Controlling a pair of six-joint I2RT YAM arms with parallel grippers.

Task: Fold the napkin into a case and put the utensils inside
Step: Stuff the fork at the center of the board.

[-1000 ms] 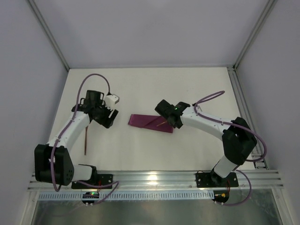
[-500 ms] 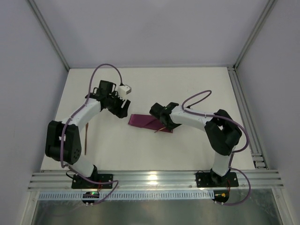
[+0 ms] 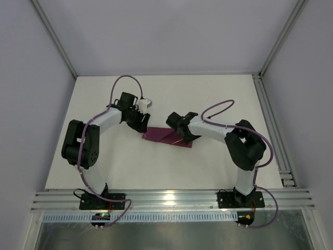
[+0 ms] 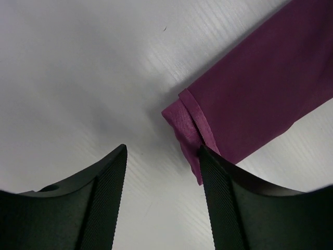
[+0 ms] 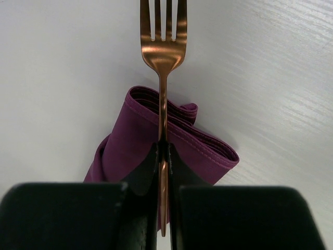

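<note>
Right wrist view: right claw (image 5: 163,151) pinches the fork (image 5: 162,52), napkin (image 5: 130,135) just under its tips. Left claw (image 4: 162,151) gapes beside the corner. The thin handle could pivot and the tines snag a fold.

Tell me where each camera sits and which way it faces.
Top external: fixed above and behind, looking down on the white table; shows left arm, right arm, left pincer, right pincer.
Left wrist: on the left arm, looking down past its open black fingers at one end of the folded maroon-purple cloth case.
Right wrist: looks along the copper-coloured metal fork clamped in its fingers, case beneath.
All three share the case.
</note>
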